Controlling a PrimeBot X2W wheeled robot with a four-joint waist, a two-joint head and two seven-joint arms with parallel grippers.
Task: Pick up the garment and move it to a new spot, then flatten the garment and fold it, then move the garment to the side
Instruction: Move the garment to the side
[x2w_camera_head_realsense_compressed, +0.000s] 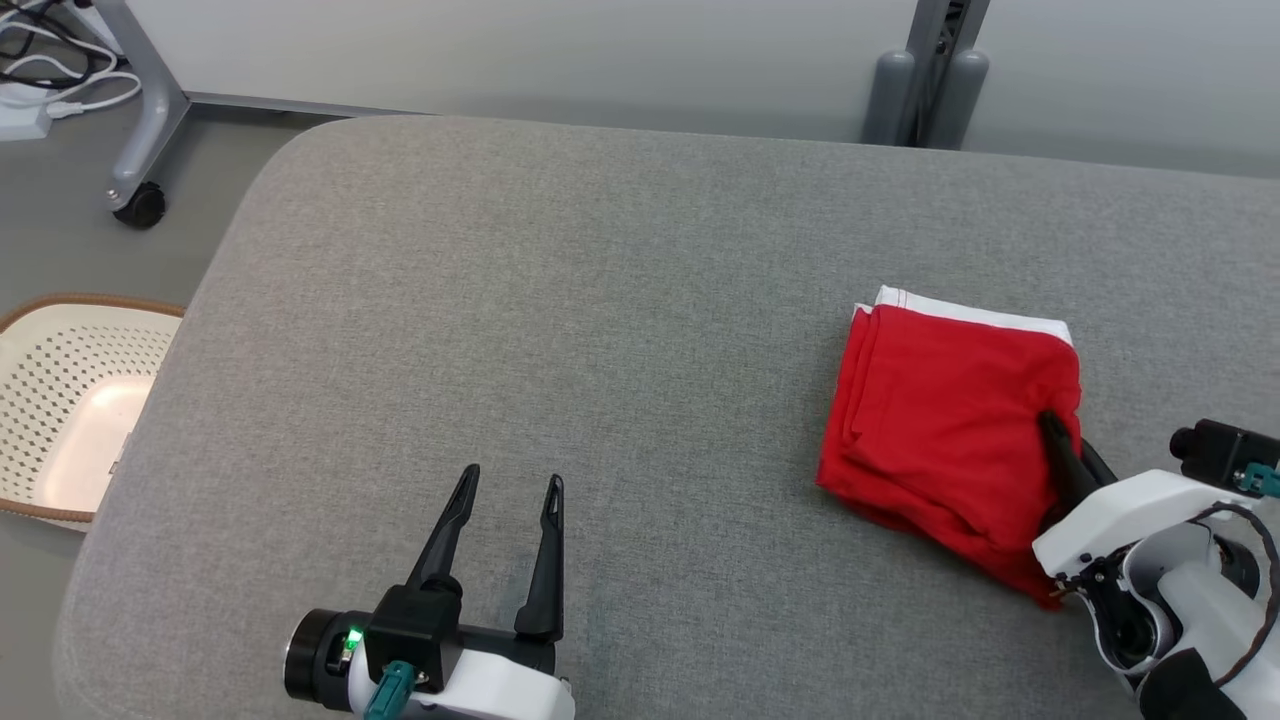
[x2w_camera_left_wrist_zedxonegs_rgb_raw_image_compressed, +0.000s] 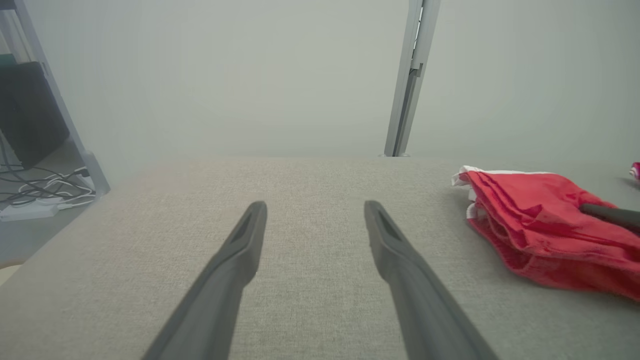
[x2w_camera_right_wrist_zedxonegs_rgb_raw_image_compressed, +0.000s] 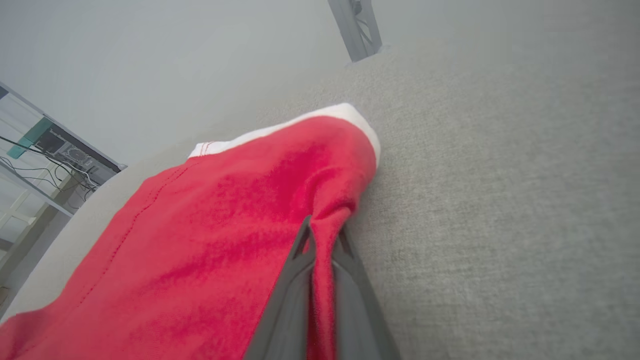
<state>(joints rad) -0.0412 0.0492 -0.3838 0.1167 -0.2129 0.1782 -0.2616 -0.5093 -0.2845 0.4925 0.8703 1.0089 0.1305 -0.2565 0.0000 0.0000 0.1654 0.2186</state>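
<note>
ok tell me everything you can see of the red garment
The garment is red, soft knit-looking cloth with a white band along its far edge and a line of stitching near that band. It lies folded into a roughly square stack of several layers, slightly rumpled, on the right side of the grey fabric table. The right gripper has its jaws shut on a pinch of the garment's right edge, which bunches up between them. Nothing else touches it.

The garment (x2w_camera_head_realsense_compressed: 940, 420) is red with a white band along one edge. The table (x2w_camera_head_realsense_compressed: 600, 300) is plain grey weave. The left claw (x2w_camera_head_realsense_compressed: 512, 482) and right claw (x2w_camera_head_realsense_compressed: 1048, 420) are dark grey on white bodies. The basket (x2w_camera_head_realsense_compressed: 60, 340) is cream, hole-dotted, brown-rimmed.
</note>
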